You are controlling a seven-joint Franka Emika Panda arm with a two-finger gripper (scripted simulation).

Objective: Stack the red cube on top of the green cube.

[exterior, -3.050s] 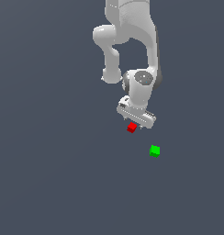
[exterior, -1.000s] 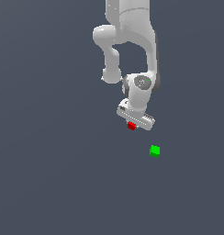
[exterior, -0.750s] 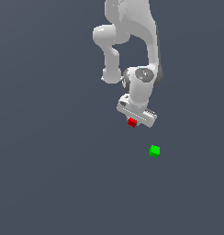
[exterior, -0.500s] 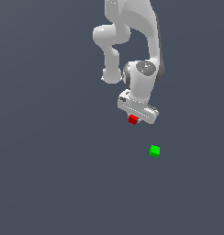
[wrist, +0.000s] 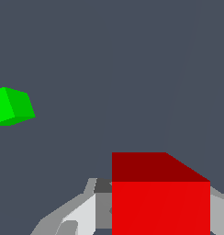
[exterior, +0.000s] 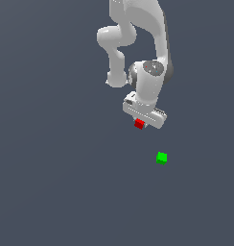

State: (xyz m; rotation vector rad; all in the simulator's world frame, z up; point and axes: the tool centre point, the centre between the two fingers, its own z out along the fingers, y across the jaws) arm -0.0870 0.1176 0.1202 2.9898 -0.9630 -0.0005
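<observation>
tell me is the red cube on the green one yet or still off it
Off it. The red cube sits between the gripper fingers, apart from the green cube, which stands alone lower toward the exterior view's right.

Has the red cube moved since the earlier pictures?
Yes. In the exterior view the red cube, held in the gripper, has risen and shifted slightly toward the view's right, judged against the green cube, which stayed put.

the red cube [exterior: 139, 124] sits clamped in the jaws, well apart from the green cube [exterior: 161, 157].
</observation>
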